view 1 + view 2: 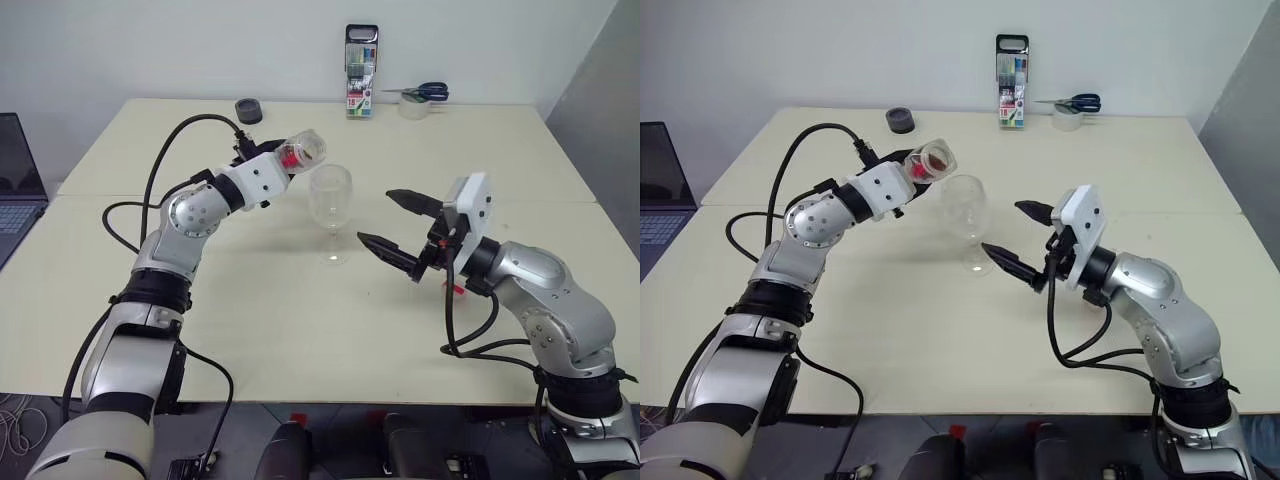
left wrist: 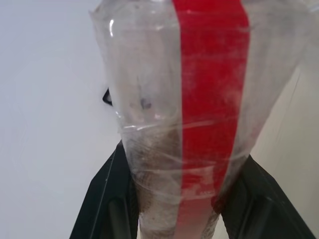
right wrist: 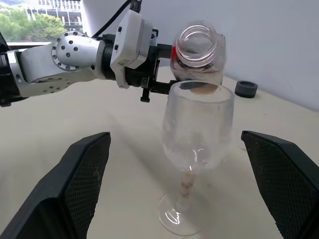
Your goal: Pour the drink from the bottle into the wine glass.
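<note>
My left gripper (image 1: 283, 157) is shut on the bottle (image 1: 303, 152), a clear one with a red label strip (image 2: 212, 89). It lies tipped near level, and its open mouth (image 3: 198, 43) sits just above the rim of the wine glass (image 1: 330, 197). A little reddish-brown drink (image 2: 154, 169) lies in the bottle. The glass stands upright on the cream table (image 1: 300, 330). No stream shows between mouth and glass. To the right of the glass, my right gripper (image 1: 373, 215) is open, its fingers (image 3: 79, 184) pointing toward the glass but short of it.
At the table's far edge stand a marker case (image 1: 361, 70), scissors (image 1: 426, 92) and a clear tape roll (image 1: 413, 106). A black roll (image 1: 248, 110) lies behind the left arm. A laptop (image 1: 15, 190) sits at the far left. A grey wall panel (image 1: 600, 110) bounds the right.
</note>
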Controlling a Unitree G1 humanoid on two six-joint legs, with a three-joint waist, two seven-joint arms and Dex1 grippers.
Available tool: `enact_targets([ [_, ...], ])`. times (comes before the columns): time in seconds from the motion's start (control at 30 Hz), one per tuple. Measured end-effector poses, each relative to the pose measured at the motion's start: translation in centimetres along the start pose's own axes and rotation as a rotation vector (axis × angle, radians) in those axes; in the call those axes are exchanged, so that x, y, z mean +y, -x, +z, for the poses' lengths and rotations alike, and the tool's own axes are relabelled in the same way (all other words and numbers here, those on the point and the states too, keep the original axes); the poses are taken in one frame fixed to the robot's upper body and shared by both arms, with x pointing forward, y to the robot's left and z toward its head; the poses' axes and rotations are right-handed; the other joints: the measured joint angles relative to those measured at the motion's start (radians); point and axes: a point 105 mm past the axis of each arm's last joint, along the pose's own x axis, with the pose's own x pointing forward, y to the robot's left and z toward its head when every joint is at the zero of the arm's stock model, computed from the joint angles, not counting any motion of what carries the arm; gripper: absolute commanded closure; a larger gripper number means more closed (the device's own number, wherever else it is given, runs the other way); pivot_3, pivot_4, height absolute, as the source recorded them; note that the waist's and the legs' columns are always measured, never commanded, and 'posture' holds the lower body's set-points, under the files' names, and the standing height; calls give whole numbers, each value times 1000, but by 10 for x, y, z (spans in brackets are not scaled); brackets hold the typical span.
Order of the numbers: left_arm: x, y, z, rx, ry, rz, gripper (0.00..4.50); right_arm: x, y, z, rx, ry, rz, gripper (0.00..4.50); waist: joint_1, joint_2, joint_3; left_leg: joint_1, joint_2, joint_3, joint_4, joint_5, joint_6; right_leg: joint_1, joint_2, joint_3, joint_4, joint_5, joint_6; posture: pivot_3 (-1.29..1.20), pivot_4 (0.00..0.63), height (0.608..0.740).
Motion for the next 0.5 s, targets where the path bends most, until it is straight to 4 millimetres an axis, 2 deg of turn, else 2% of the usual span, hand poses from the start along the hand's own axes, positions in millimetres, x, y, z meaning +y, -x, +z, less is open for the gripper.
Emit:
enact_targets([
  [0.27,6,-1,-2,-17,-146,7,2815,-6,-1,7,8,39,4,0,-2,0,0,0,0,0,0,0,0,0,0,0,1,0,0,0,150,740],
  [0.5,13,-7,4,-30,-273,14,2816,-10,-1,5,21,41,-12,0,-1,0,0,0,0,0,0,0,0,0,0,0,1,0,0,0,150,740],
])
